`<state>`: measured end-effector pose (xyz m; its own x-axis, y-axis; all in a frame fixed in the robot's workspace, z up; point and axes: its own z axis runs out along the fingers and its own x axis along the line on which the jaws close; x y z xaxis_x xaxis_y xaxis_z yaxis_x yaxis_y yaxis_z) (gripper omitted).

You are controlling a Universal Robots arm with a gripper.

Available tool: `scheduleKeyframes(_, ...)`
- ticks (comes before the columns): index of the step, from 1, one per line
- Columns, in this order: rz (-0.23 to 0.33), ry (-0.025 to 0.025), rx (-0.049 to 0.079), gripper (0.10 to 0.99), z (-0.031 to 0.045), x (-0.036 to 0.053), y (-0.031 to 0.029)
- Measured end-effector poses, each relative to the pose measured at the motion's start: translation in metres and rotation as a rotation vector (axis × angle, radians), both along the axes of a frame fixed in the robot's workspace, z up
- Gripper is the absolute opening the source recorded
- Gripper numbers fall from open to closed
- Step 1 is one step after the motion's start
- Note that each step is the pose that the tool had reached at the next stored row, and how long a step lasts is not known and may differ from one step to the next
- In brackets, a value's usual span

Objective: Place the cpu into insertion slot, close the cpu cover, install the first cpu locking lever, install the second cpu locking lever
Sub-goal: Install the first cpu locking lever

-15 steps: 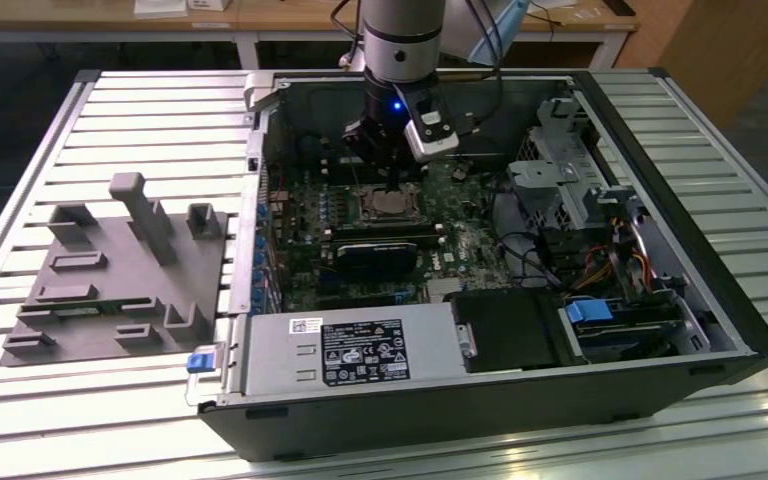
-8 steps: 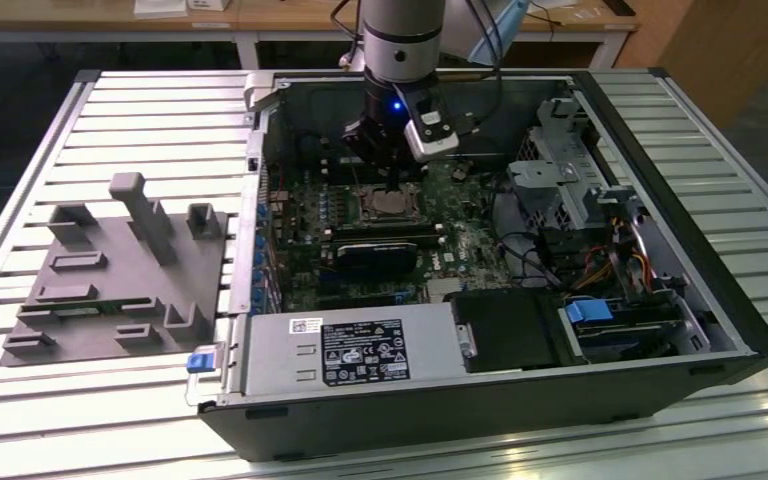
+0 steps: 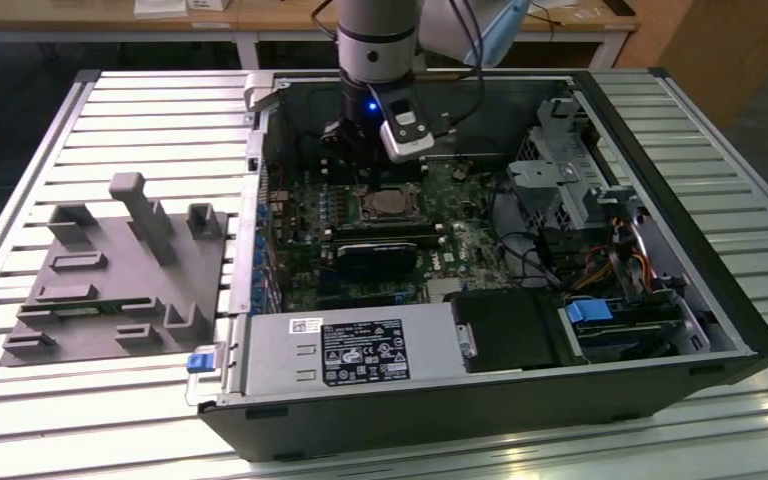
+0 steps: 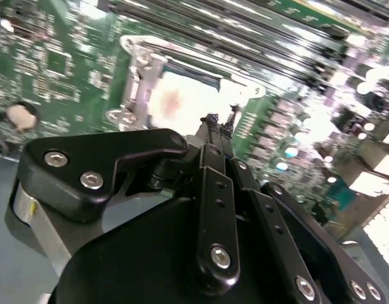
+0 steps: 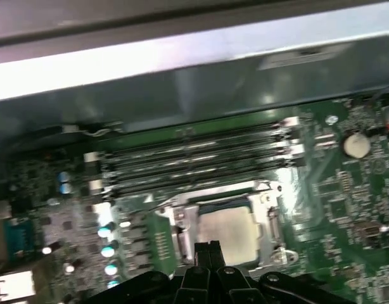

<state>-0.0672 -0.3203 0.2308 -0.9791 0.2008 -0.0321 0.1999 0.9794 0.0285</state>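
Observation:
The cpu lies flat in the insertion slot on the green board, its silvery top showing. The cpu cover, a pale metal frame, lies down around the chip. My gripper hangs just above the board at the socket's edge, its two thin black fingertips pressed together with nothing between them. In the exterior view the gripper sits inside the case, toward the back wall from the socket. I cannot tell how the locking levers stand.
Long black memory slots run beside the socket, toward the case wall. A black card, a grey power supply and drive cages crowd the case. A grey fixture rests on the slatted table at the exterior view's left.

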Motion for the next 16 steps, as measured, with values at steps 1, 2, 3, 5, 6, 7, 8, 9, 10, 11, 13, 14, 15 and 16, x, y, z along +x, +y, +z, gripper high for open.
scheduleKeyframes(1,0.000,-0.0011,0.000,0.102,0.0000,-0.0040,0.0000)
scheduleKeyframes(2,0.000,-0.0020,0.000,0.102,0.0000,-0.0075,0.0000)
scheduleKeyframes(3,0.000,-0.0030,0.000,0.102,0.0000,-0.0110,0.0000)
scheduleKeyframes(5,0.000,-0.0051,0.000,0.102,0.0000,-0.0179,0.0000)
scheduleKeyframes(6,0.000,-0.0065,0.000,0.102,0.0000,-0.0214,0.0000)
scheduleKeyframes(7,0.000,-0.0082,0.000,0.102,0.0000,-0.0244,0.0000)
scheduleKeyframes(8,0.000,-0.0098,0.000,0.102,0.0000,-0.0268,0.0000)
scheduleKeyframes(9,0.000,-0.0111,0.001,0.102,0.0000,-0.0286,0.0000)
scheduleKeyframes(10,0.000,-0.0121,0.002,0.102,0.0000,-0.0301,0.0000)
scheduleKeyframes(11,0.000,-0.0126,0.006,0.102,0.0001,-0.0309,0.0000)
scheduleKeyframes(13,0.000,-0.0124,0.016,0.102,0.0008,-0.0316,0.0000)
scheduleKeyframes(14,0.000,-0.0127,0.018,0.102,0.0018,-0.0318,0.0000)
scheduleKeyframes(15,0.000,-0.0131,0.019,0.102,0.0030,-0.0320,0.0000)
scheduleKeyframes(16,0.000,-0.0132,0.021,0.102,0.0044,-0.0321,0.0000)
